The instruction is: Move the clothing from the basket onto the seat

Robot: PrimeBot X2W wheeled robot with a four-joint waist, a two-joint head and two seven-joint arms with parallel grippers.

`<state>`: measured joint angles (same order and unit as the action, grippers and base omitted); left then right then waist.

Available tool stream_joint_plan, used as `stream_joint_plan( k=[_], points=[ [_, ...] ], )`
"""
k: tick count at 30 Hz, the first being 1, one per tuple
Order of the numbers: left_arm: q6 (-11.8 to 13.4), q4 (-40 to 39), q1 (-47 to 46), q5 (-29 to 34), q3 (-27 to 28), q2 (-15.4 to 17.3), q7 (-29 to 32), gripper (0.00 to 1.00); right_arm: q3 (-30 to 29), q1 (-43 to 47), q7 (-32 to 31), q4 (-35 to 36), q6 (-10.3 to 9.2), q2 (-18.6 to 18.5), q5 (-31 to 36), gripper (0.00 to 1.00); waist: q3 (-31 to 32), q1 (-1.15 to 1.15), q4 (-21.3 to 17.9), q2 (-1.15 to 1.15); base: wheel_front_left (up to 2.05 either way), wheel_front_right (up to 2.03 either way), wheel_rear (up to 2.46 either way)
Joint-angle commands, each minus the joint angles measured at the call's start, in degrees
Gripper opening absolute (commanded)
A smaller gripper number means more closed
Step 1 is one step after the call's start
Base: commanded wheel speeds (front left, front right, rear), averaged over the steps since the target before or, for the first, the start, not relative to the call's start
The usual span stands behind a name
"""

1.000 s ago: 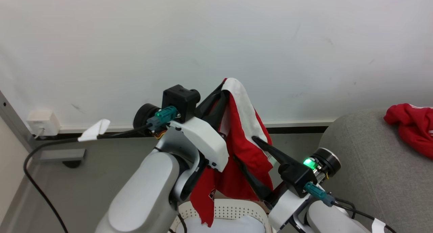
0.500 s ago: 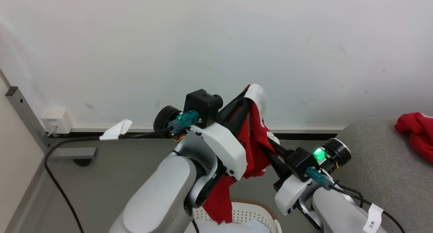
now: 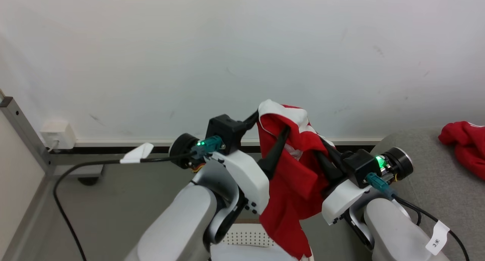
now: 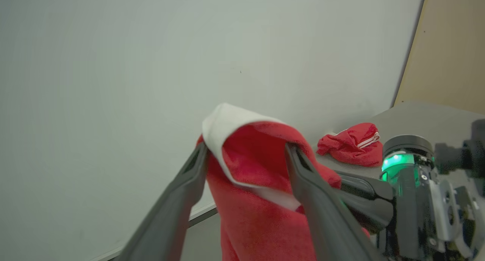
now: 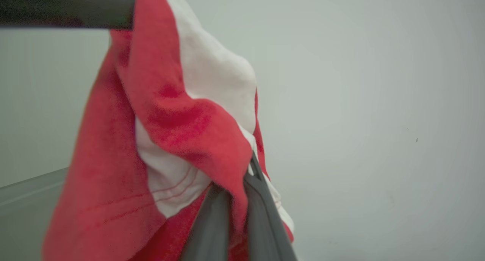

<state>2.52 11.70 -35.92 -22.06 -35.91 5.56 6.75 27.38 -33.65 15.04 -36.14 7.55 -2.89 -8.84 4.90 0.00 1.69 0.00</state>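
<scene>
The grey seat [image 3: 428,189] lies to the robot's right, with a second garment [image 3: 464,147] already heaped on it. The red garment [image 3: 295,177] in hand hangs in the air between the two arms, its long axis running straight down, its lower hem dangling just above the off-white basket [image 3: 242,238] at the foot of the head view. From this garment the seat is off to the right and lower, and the right arm is the nearer to it, so the carry looks to fall to that arm. The right claw [image 5: 242,193] is pressed together, pinching a fold of red and white cloth. The left claw [image 4: 248,158] is spread wide and grips nothing: the garment's top is merely draped over its two parted fingers, and could catch there as the cloth goes right
</scene>
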Motion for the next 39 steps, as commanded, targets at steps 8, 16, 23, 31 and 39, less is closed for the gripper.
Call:
stream_joint_plan(
  k=[8,16,23,31,39],
  points=[
    [-2.8,2.4,4.9,-0.8,-3.5,1.6,0.4,1.00,-5.5,-1.6,0.2,-0.9,-0.13,-0.1,3.0,0.00,-0.7,0.00,-0.2,0.00,0.00,0.00,0.00],
    [-2.4,6.0,8.3,-0.6,-4.2,2.5,-3.5,1.00,-10.3,-1.9,0.2,-0.9,-0.13,-0.3,5.7,0.00,-1.3,0.00,-1.6,0.00,0.00,0.00,0.00],
    [-1.4,8.3,9.4,-1.0,-3.5,2.7,-6.6,1.00,-11.8,-0.7,0.2,-0.3,-0.13,-1.8,6.2,0.00,-2.1,0.00,-4.3,0.00,0.00,0.00,0.00],
    [-1.3,9.0,8.2,-1.6,-3.2,2.4,-8.2,1.00,-12.4,-0.3,0.2,0.3,-0.13,-3.0,6.1,0.00,-2.7,0.00,-8.4,0.00,0.00,0.00,0.00],
    [-1.3,8.7,8.0,-2.3,-3.5,1.8,-9.2,1.00,-12.9,-0.1,0.2,0.9,-0.13,-5.0,5.7,0.00,-3.3,0.00,-14.2,0.00,0.00,0.00,0.00]
  ],
)
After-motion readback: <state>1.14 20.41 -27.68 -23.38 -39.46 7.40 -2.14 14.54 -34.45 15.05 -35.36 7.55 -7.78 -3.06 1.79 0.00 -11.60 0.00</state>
